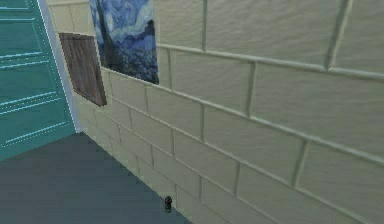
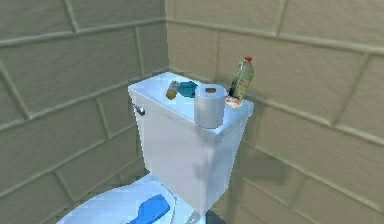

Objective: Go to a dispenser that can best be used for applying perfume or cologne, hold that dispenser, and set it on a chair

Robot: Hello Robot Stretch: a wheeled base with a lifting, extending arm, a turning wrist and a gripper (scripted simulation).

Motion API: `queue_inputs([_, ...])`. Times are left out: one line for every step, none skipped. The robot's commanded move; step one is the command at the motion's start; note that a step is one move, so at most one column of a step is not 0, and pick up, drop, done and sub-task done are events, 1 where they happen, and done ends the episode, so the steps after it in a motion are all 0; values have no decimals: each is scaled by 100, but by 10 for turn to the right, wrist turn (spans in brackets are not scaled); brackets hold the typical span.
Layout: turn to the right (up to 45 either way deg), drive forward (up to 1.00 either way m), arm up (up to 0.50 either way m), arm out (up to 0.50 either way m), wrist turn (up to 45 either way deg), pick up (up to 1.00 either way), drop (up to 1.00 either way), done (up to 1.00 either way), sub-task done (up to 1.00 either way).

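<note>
1. A white toilet [image 2: 185, 150] stands in the corner of a room with walls of big pale blocks.
2. The toilet has a tank [image 2: 190, 140] with a flat lid on top, and a few small things sit on that lid.
3. The task's thing looks like the bottle [image 2: 242, 76]. It is tall and thin, yellow-green, with a red top. It stands upright on the tank lid at the arm side view's right end, close to the wall behind it.
4. A little tan thing [image 2: 235, 100] lies at the foot of the bottle. It is too small to tell what it is.
5. 1 roll of toilet paper [image 2: 210, 104] stands on its end on the lid, just beside the bottle and nearer to the front edge of the tank.
6. A blue-green thing [image 2: 186, 90] and an orange thing [image 2: 172, 93] lie together on the lid, to the left of the roll. I cannot tell what they are.
7. A blue thing [image 2: 152, 208] lies lower down on the toilet seat.
8. In the forward view, the block wall [image 1: 260, 110] runs along the right side, and the floor [image 1: 70, 185] is dark grey-blue.
9. A painting [image 1: 125, 38] with blue swirls and yellow spots hangs on that wall.
10. A brown framed picture [image 1: 83, 67] hangs farther along the wall, next to the painting.
11. A blue-green door [image 1: 30, 70] is at the forward view's left.
12. 1 tiny dark thing [image 1: 167, 205] sits on the floor at the bottom of the wall.
13. I cannot tell how the hand stands.
</note>
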Motion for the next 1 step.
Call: queue_inputs([0,0,0,24,0,0,0,0,0])
